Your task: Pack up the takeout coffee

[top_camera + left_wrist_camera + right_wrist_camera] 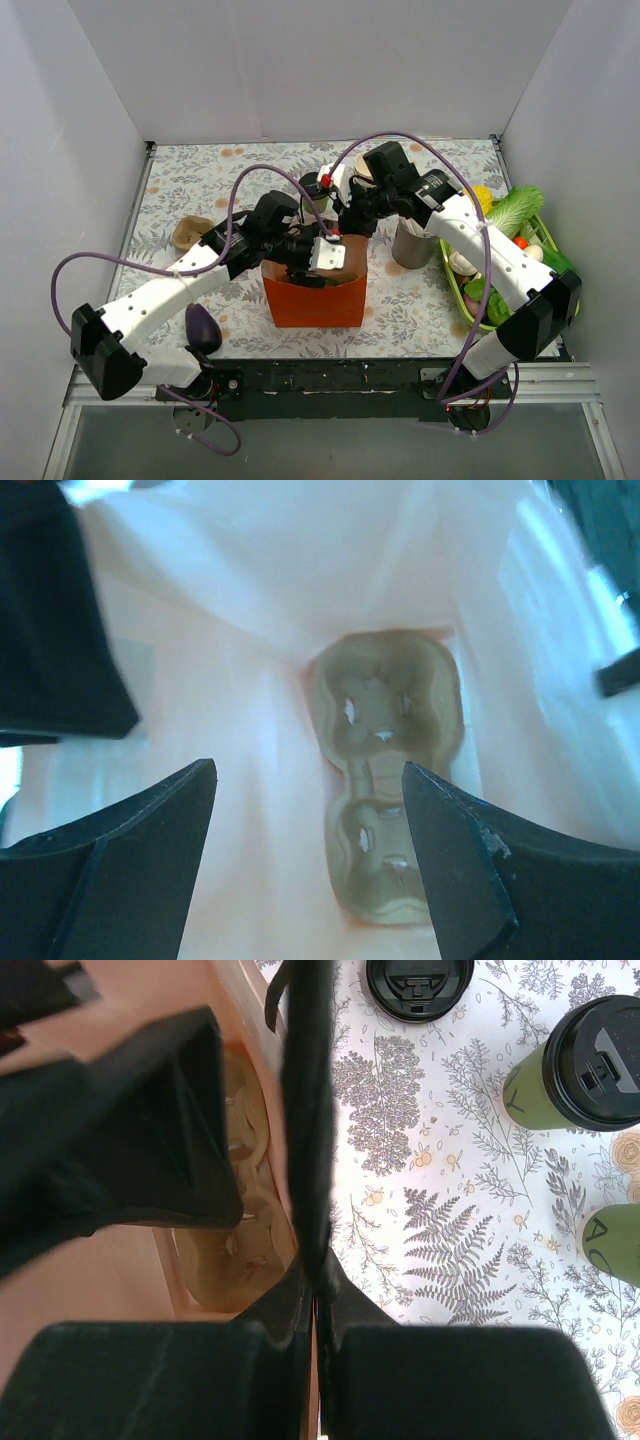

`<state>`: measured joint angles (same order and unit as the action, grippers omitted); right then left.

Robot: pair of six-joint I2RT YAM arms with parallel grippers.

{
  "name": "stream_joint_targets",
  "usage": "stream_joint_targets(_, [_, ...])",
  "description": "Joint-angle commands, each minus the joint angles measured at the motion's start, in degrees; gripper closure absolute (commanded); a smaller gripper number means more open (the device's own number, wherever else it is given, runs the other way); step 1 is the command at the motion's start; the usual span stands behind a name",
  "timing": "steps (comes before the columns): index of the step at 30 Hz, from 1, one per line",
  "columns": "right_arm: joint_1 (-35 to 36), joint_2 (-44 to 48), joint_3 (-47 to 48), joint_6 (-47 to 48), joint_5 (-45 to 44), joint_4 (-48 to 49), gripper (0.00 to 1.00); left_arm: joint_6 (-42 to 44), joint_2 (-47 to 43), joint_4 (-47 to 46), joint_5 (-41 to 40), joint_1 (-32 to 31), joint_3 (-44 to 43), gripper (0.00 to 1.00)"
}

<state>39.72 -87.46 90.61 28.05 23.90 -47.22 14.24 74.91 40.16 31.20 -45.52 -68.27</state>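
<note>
White walls close in a desk [190,180] covered with a leaf-and-flower print. A red paper bag [315,300] stands open near the middle of the desk's near edge. The left fingers [195,800] hang spread wide apart over the bag's mouth, holding nothing. Between them, down on the bag's floor, lies a pale moulded cup carrier [385,710] with two sockets in view.

The right fingers [300,1300] are pressed together on the bag's far rim, with the bag's wall pinched between them. The same carrier shows inside the bag in the right wrist view.

The takeout coffee [590,1070], a green cup under a black lid, stands upright on the desk outside the bag, on the side towards the far edge. In the top view it is mostly in sight between the two arms. A loose black lid [420,985] lies flat on the print near it. A second green cup [620,1245] stands just beside the coffee, only partly in view.

A grey canister [410,245] stands just right of the bag. Along the desk's right edge sits a green basket [452,285] filled with vegetables. A dark eggplant [203,328] lies near the near-left corner, close to the left arm.
</note>
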Motion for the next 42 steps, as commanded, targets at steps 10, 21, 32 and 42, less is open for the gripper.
stream_joint_targets(10, [-1.23,0.1,2.03,1.3,-3.16,2.05,0.99,-26.8,-16.28,-14.95,-13.78,0.43,-2.81,0.24])
stream_joint_targets(21, [1.92,3.69,2.65,7.01,-5.52,3.36,0.99,-19.05,-24.38,-31.28,-46.58,4.47,2.87,0.09])
stream_joint_targets(32, [17.22,16.96,-16.34,18.79,-16.86,8.38,0.99,-28.65,-22.71,-32.78,-46.58,7.46,8.06,0.07])
stream_joint_targets(42, [23.38,29.27,-28.81,26.7,-19.68,18.74,0.99,-31.9,-23.15,-29.45,-46.76,7.81,10.52,0.06])
